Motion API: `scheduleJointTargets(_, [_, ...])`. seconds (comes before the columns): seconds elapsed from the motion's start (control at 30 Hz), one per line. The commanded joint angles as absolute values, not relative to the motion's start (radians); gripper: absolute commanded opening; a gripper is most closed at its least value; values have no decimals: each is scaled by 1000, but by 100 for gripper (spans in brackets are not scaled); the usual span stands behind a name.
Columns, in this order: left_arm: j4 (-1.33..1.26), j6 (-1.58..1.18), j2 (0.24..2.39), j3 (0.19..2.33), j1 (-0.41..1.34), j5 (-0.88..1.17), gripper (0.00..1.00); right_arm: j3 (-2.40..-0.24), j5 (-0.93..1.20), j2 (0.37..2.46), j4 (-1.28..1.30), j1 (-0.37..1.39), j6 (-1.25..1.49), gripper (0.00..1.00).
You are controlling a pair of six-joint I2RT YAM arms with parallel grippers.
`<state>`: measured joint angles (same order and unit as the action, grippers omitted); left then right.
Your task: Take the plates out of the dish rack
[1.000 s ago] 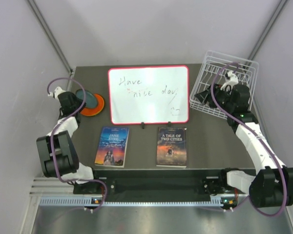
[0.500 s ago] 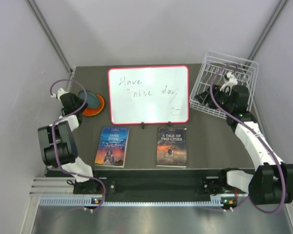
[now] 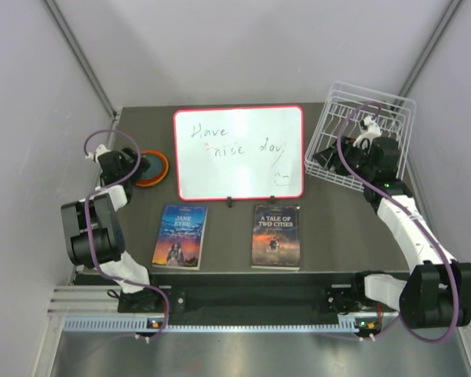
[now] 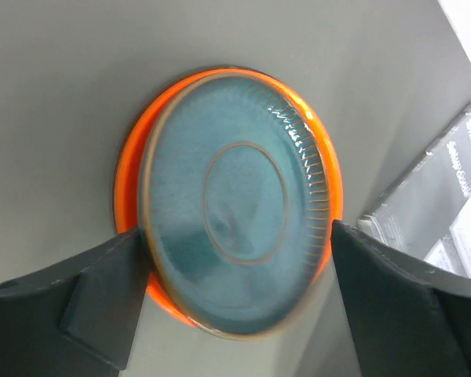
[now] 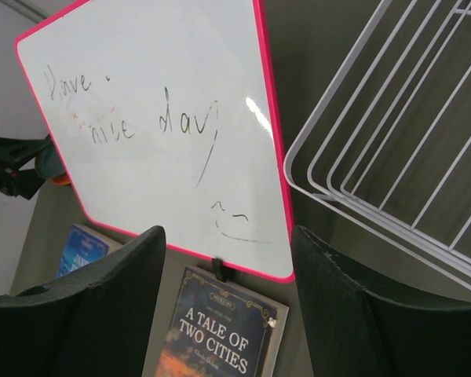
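A dark teal plate (image 4: 235, 208) lies on top of an orange plate (image 4: 334, 184) at the table's back left; both also show in the top view, teal (image 3: 152, 162) over orange (image 3: 158, 180). My left gripper (image 4: 235, 239) is open, one finger on each side of the teal plate, gripping nothing. The white wire dish rack (image 3: 374, 108) stands at the back right, tilted, and the part of the dish rack (image 5: 392, 157) that shows is bare wire. My right gripper (image 5: 226, 236) hangs open and empty beside the rack's left edge, seen from above as the right gripper (image 3: 320, 154).
A red-framed whiteboard (image 3: 239, 151) stands at the back middle. Two books lie in front of it: Jane Eyre (image 3: 180, 235) and A Tale of Two Cities (image 3: 276, 236). Grey walls close in on the left, right and back.
My left gripper has opened and let go of the teal plate, which now lies flat on the orange plate. The left wrist shifted slightly right. The right arm has not moved.
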<state>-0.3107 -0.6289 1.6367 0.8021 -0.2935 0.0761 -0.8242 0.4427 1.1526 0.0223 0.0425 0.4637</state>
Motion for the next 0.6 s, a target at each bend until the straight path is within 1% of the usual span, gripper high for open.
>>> scheduleJointTargets(0.0, [-278, -615, 1591, 851, -298, 100, 99, -830, 456, 1143, -17, 29, 457, 65])
scheduleJointTargets(0.1, [-230, -612, 1580, 873, -296, 109, 99, -827, 459, 1138, -17, 29, 456, 65])
scheduleJointTargets(0.3, [-106, -566, 1502, 914, -285, 58, 99, -821, 454, 1117, -12, 31, 443, 66])
scheduleJointTargets(0.37, [-65, -545, 1452, 946, -284, 54, 99, -845, 402, 1109, 53, 29, 392, 66])
scheduleJointTargets(0.47, [-74, -532, 1401, 946, -285, 43, 99, -865, 353, 1092, 110, 25, 342, 66])
scheduleJointTargets(0.57, [-69, -528, 1394, 950, -285, 49, 99, -867, 356, 1080, 115, 25, 327, 66])
